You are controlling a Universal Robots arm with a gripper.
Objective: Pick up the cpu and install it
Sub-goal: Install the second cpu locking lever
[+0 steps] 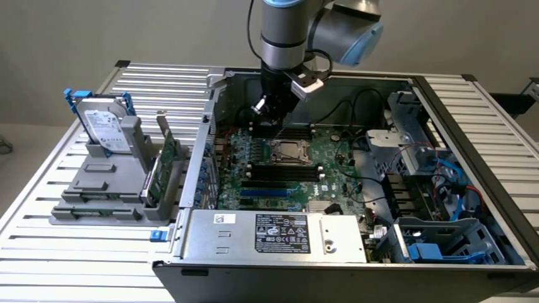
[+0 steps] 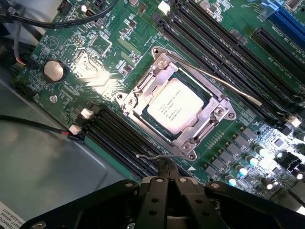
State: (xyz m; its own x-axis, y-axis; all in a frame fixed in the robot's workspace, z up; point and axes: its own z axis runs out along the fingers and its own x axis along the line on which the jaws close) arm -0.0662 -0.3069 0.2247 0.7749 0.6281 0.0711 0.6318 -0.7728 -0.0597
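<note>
1. The open computer case (image 1: 471, 189) lies on its side on a slatted metal table (image 1: 50, 252), and I hang over the back half of its interior.
2. Inside the case, the green motherboard (image 1: 269, 170) covers the floor. At the case's front edge, around six o'clock from the board's centre in the exterior view, a silver power supply (image 1: 278, 237) with a black label sits across the opening.
3. Toward three o'clock from the board, metal drive bays (image 1: 404, 158) with blue plastic clips and loose red, black and blue cables fill the case's side.
4. On the table at nine o'clock from the case, a grey holder (image 1: 105, 189) carries an upright hard drive (image 1: 105, 129) with a white label and, just beside it, an upright green card (image 1: 164, 161).
5. The cpu (image 2: 174, 111) lies flat inside the metal-framed socket (image 2: 217, 112) in the middle of the motherboard, its silvery top facing up, black memory slots (image 2: 114, 138) running along both sides of the socket.
6. My gripper (image 2: 167, 168) is clenched fully, the two fingertips pressed together into one point, holding nothing.
7. That point hovers just outside the socket frame, near a thin wire lever (image 2: 152, 156), apart from the cpu.
</note>
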